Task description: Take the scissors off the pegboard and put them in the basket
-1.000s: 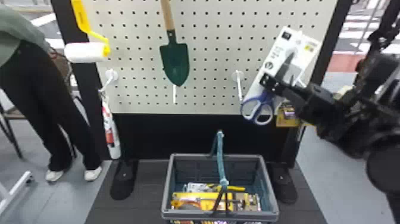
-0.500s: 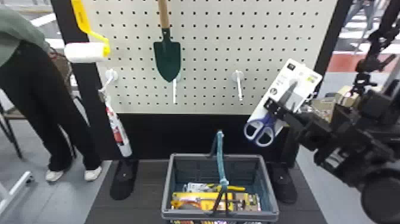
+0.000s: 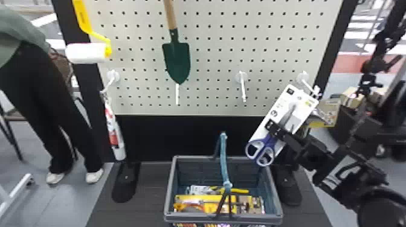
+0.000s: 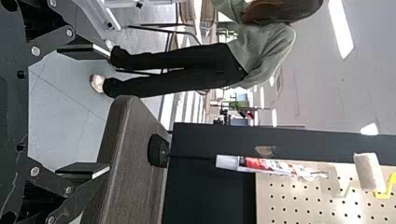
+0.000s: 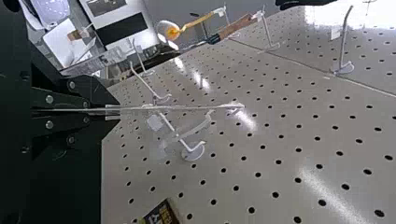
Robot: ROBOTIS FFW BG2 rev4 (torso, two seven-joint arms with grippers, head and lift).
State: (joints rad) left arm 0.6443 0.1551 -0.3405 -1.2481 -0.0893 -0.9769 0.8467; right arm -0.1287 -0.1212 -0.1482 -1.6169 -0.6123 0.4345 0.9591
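In the head view, my right gripper [image 3: 276,130] is shut on the scissors' white card, beside the blue-handled scissors [image 3: 262,148]. The card tilts, handles down, in front of the pegboard [image 3: 211,60] and above the right rear corner of the basket [image 3: 273,193]. In the right wrist view, the right gripper [image 5: 114,111] pinches the card [image 5: 196,108], seen edge-on, in front of a white hook. The left gripper [image 4: 84,189] stands open in the left wrist view, nothing between its fingers.
Several packaged items [image 3: 211,202] lie in the basket, whose blue handle [image 3: 224,163] stands upright. A green trowel [image 3: 176,59], a paint roller [image 3: 87,52] and a red-white tube [image 3: 113,135] hang left. A yellow package [image 3: 324,113] hangs behind the scissors card.
The scissors card, held in my right gripper, has come lower and a little to the left, and the yellow package behind it shows more. The trowel has swung, first left, then slightly back.
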